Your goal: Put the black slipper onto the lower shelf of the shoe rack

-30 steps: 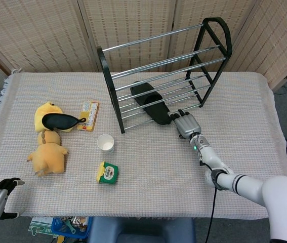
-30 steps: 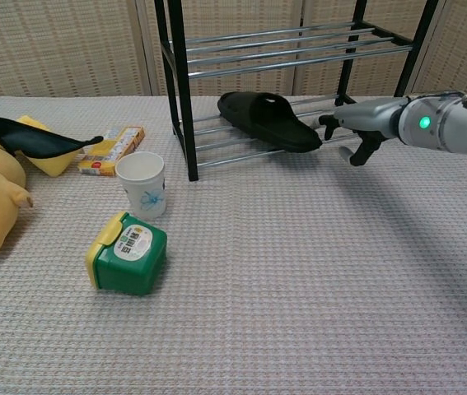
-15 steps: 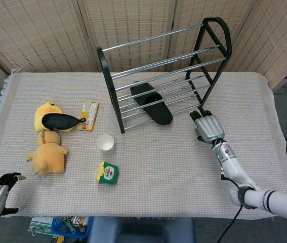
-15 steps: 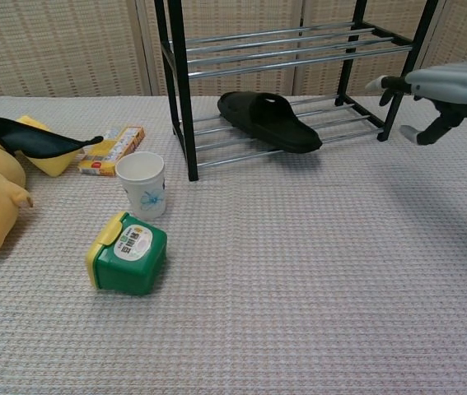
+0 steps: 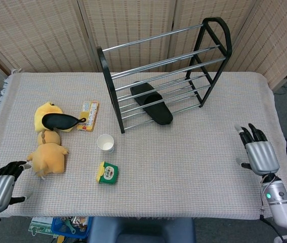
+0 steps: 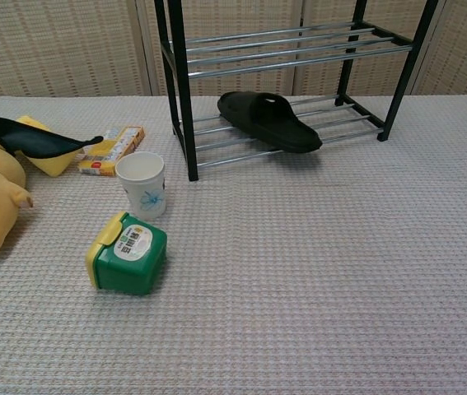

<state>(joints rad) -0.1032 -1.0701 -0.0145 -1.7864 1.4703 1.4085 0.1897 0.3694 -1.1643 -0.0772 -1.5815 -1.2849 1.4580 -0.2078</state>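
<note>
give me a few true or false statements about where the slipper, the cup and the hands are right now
1. The black slipper lies on the lower shelf of the shoe rack. True.
2. The right hand holds the slipper. False: it is open near the table's right edge, far from the rack, holding nothing.
3. The paper cup stands upright in front of the rack's left end. True.
4. The green box sits on the rack's top shelf. False: it sits on the table, near the cup.
5. The left hand holds the yellow plush toy. False: it is at the table's front left corner, holding nothing.

High head view, low chest view.
</note>
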